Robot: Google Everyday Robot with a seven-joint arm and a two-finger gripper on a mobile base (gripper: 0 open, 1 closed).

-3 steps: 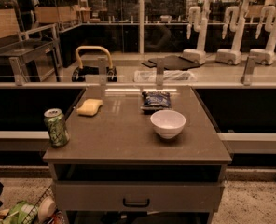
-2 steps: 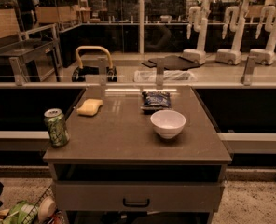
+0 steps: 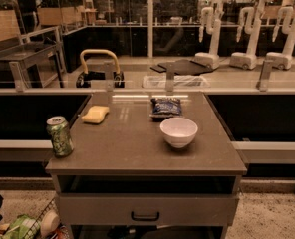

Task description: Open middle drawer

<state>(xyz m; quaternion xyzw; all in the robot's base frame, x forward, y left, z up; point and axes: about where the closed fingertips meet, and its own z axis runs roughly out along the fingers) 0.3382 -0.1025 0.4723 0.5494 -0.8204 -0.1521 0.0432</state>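
Observation:
The middle drawer [image 3: 147, 209] is a wide grey front at the bottom of the camera view, below a dark open recess [image 3: 147, 184] under the cabinet top. Its small black curved handle [image 3: 145, 216] sits at the centre. The drawer front looks flush with the cabinet. My gripper and arm do not show anywhere in this view.
On the cabinet top [image 3: 132, 143] stand a green soda can [image 3: 60, 136] at the front left, a yellow sponge [image 3: 95, 114], a blue snack bag [image 3: 166, 107] and a white bowl [image 3: 179, 132]. A wire basket with items [image 3: 30, 225] sits on the floor at the lower left.

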